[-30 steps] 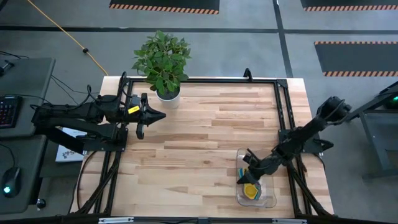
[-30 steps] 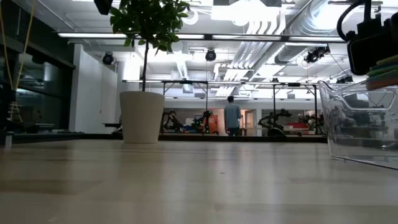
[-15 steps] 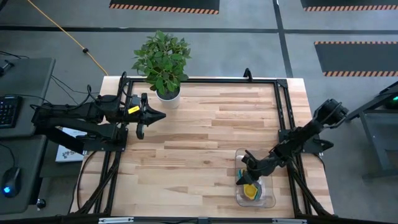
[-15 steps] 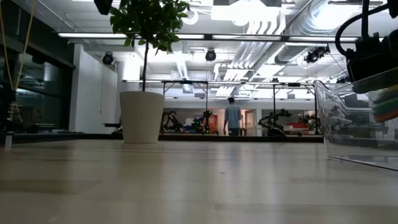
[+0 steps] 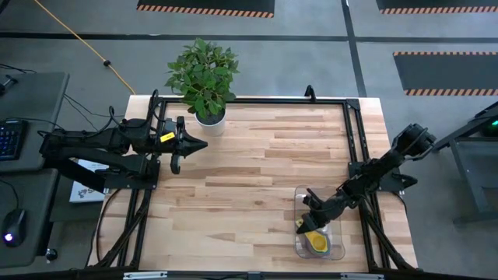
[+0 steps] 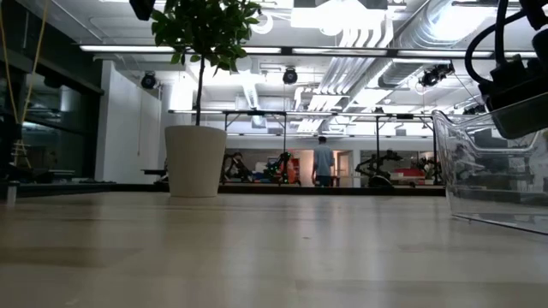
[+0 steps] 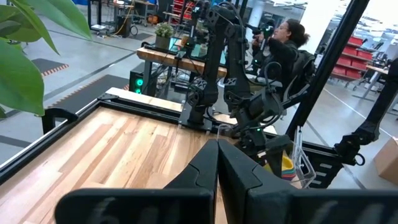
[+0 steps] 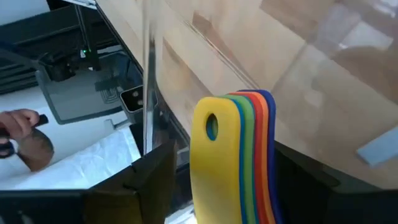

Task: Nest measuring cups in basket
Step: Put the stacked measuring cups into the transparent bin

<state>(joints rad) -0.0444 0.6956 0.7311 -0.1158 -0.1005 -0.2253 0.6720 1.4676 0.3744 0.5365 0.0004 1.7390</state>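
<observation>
Right gripper (image 5: pixel 310 220) is down inside the clear rectangular plastic basket (image 5: pixel 338 250) at the table's front right corner, opening around the nested stack of coloured plastic measuring cups (image 8: pixel 233 162), yellow handle outermost. Left gripper (image 5: pixel 180 145) closed, parked near the white potted plant (image 5: pixel 204 78).

Bare wood is lying open across the frame's middle; the plant pot (image 5: pixel 210 120) is blocking upper left, the basket (image 5: pixel 298 194) lower right.

yellow-topped rainbow measuring cups (image 8: pixel 233 155), clear basket (image 5: pixel 336 250)
</observation>
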